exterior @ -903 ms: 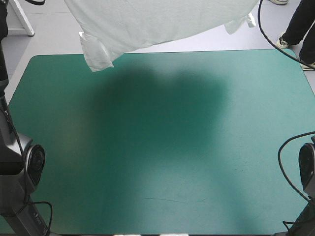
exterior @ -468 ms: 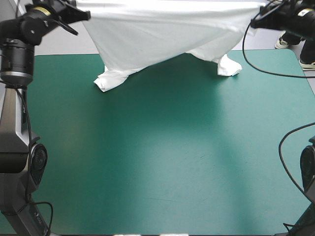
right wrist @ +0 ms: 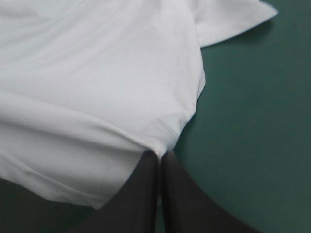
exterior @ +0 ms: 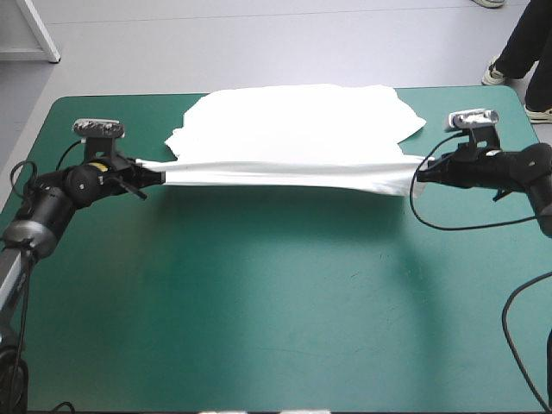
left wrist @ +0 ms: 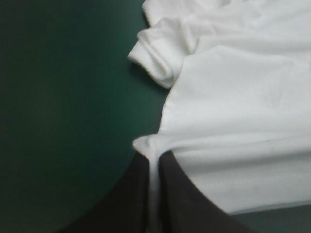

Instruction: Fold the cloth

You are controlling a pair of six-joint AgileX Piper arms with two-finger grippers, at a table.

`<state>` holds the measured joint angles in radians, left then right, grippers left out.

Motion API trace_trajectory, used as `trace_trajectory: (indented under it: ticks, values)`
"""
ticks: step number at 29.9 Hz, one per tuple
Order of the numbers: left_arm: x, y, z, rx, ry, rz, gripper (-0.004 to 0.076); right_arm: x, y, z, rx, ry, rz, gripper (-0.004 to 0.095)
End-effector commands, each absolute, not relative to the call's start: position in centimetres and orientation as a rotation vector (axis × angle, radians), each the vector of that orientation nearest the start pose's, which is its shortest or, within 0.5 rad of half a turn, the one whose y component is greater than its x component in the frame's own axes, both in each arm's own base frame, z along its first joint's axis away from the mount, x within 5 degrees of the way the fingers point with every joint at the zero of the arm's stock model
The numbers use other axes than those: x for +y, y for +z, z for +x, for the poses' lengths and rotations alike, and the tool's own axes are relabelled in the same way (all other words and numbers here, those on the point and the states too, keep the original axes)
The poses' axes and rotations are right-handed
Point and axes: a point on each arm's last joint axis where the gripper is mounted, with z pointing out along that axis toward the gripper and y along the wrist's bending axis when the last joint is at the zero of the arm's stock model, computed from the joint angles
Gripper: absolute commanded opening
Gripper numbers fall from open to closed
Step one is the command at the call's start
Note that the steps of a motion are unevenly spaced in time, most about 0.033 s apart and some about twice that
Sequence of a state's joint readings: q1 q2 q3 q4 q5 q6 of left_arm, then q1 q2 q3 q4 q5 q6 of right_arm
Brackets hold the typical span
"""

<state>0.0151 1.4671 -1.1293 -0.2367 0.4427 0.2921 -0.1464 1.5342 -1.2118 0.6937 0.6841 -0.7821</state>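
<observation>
The white T-shirt [exterior: 297,125] lies spread on the far half of the teal-green table, its near edge pulled into a taut band between both grippers, a hand's length above the cover. My left gripper [exterior: 158,173] is shut on the shirt's left corner; in the left wrist view the T-shirt [left wrist: 233,97] fans out ahead of the pinching gripper [left wrist: 153,167], a sleeve off to one side. My right gripper [exterior: 419,171] is shut on the right corner; the T-shirt [right wrist: 97,77] spreads ahead of the closed gripper [right wrist: 159,158].
The teal-green cover [exterior: 285,302] stretches bare from the grippers toward the near edge. A black cable loops on the table by the right arm. The table's far edge runs just under the shirt's far end.
Both arms have come down from high above the far edge to a hand's length above the table. The shirt, hanging with its sleeves touching the cover just before, now lies spread on the far half.
</observation>
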Motion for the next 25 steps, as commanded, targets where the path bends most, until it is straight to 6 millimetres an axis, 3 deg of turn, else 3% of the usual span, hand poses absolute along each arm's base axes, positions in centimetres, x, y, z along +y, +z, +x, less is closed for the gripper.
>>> trace_trajectory:
  ticks: [1,4,9,13,18,25]
  values:
    - [1.8,32.4,29.4,2.245,-0.008,0.090,0.0019,-1.5,32.0,31.2,2.244,0.268,-0.221,0.0005]
    - [2.6,31.3,27.2,2.374,-0.021,0.088,0.0019,-1.3,30.9,28.6,2.321,0.265,-0.206,0.0005]
    - [2.1,30.5,24.5,2.522,-0.072,0.147,0.0019,-1.3,29.5,23.6,2.440,0.185,-0.145,0.0005]
    - [1.5,29.4,22.5,2.667,-0.145,0.158,0.0019,-1.1,29.4,19.9,2.466,0.143,-0.123,0.0005]
    - [1.0,28.5,20.3,2.743,-0.188,0.148,0.0019,-0.9,29.4,17.2,2.533,0.129,-0.103,0.0003]
    - [0.0,26.6,16.0,2.887,-0.227,0.199,0.0019,0.1,29.2,15.6,2.605,0.211,-0.144,0.0003]
